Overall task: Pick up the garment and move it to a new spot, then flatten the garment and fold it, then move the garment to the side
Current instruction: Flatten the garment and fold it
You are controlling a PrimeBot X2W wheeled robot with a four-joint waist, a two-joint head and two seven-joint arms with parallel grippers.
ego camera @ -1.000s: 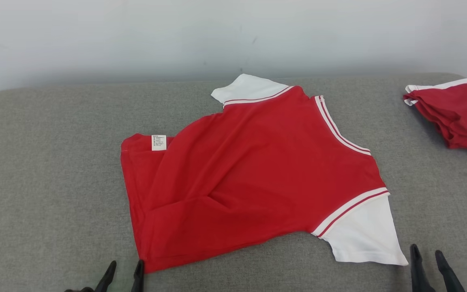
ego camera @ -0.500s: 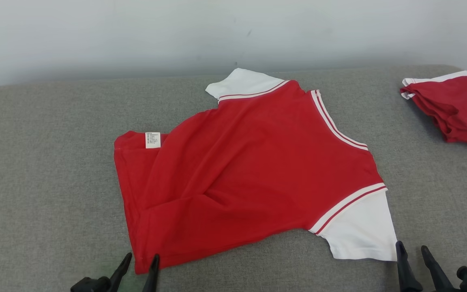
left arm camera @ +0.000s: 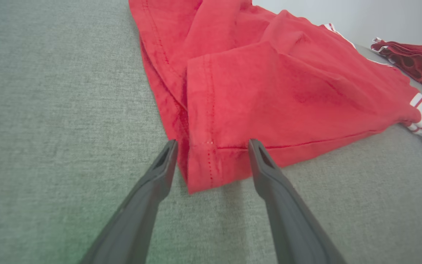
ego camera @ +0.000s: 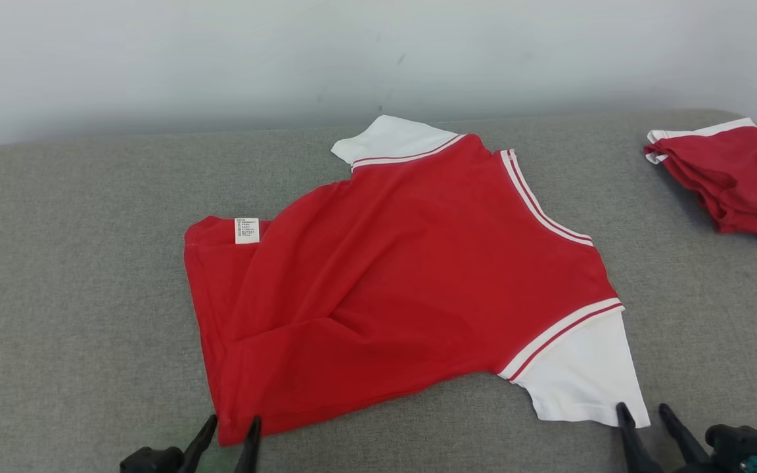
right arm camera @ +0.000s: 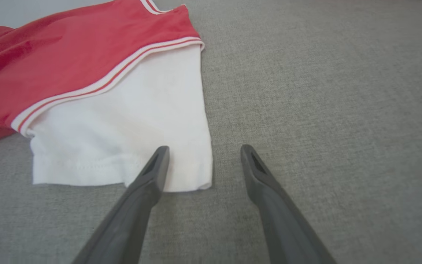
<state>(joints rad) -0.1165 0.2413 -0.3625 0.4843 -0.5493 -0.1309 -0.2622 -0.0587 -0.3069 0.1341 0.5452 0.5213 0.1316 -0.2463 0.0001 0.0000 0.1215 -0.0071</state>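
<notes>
Garment point(ego camera: 405, 276), a red shirt with white sleeves, lies spread across the middle of the grey padded surface point(ego camera: 56, 295), creased along its left side, where a white label point(ego camera: 247, 230) shows at the far left corner. One white sleeve point(ego camera: 582, 381) points near and right, and the other sleeve point(ego camera: 391, 139) lies at the far edge.

At the near left, the left gripper point(ego camera: 234, 418) has its jaws wide apart on either side of the garment's near-left hem corner, with nothing clamped. At the near right, the right gripper point(ego camera: 642, 406) also has its jaws apart: one finger is over the sleeve's near-right corner, the other over bare surface. A second red garment point(ego camera: 727, 177) lies folded at the far right, well apart.
</notes>
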